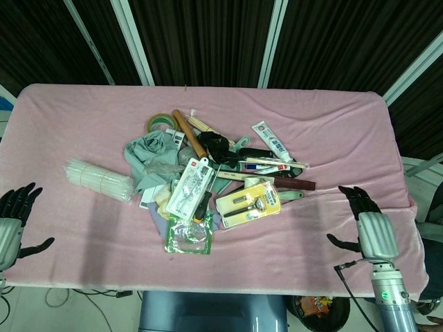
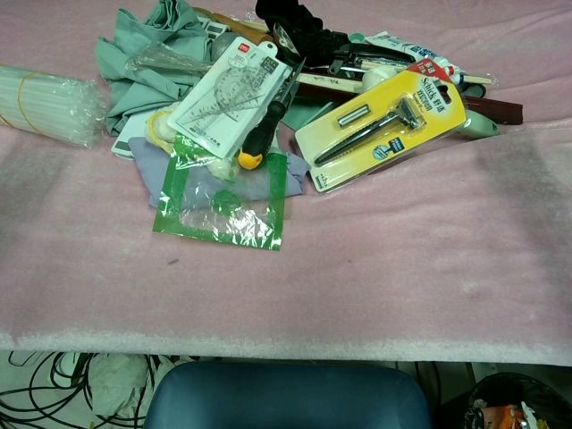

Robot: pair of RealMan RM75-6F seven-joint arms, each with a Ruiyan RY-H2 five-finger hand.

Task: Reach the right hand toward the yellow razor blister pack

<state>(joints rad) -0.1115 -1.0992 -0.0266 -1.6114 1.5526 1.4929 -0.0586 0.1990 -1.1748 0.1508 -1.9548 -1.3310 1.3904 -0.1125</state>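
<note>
The yellow razor blister pack (image 1: 249, 203) lies at the front right of the pile in the middle of the pink table; the chest view shows the yellow razor blister pack (image 2: 386, 128) with a metal razor under clear plastic. My right hand (image 1: 367, 225) hovers over the table's front right part, fingers spread and empty, well to the right of the pack. My left hand (image 1: 12, 223) stays off the front left corner, fingers apart, holding nothing. Neither hand appears in the chest view.
The pile also holds a ruler set pack (image 1: 189, 187), a green-edged clear bag (image 1: 188, 236), grey cloth (image 1: 151, 158), a toothpaste tube (image 1: 271, 140), a tape roll (image 1: 158, 122) and a dark red bar (image 1: 294, 182). A bundle of white sticks (image 1: 99, 179) lies left.
</note>
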